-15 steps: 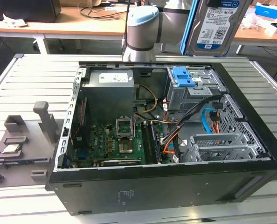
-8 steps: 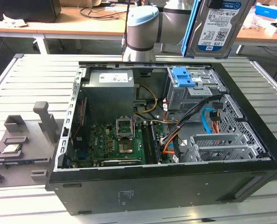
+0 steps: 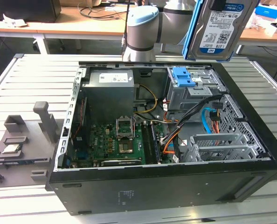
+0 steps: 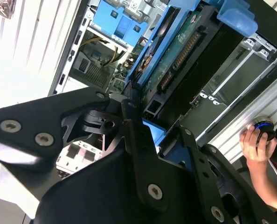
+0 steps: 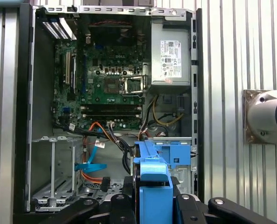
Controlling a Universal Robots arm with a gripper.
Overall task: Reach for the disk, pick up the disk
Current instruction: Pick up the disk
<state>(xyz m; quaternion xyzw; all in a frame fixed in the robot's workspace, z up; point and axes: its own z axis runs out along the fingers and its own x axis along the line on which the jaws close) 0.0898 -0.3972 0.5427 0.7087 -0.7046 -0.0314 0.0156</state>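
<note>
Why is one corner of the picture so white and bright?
In the second wrist view, glare washes the slatted table to plain white, while the gripper holding the disk looks dark; in the exterior view, the light is even.

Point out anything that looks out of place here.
The disk is out of the computer case: it hangs tilted in the air above the drive cage, clamped in the hand by its blue bracket. Nothing else looks spilled or damaged.
</note>
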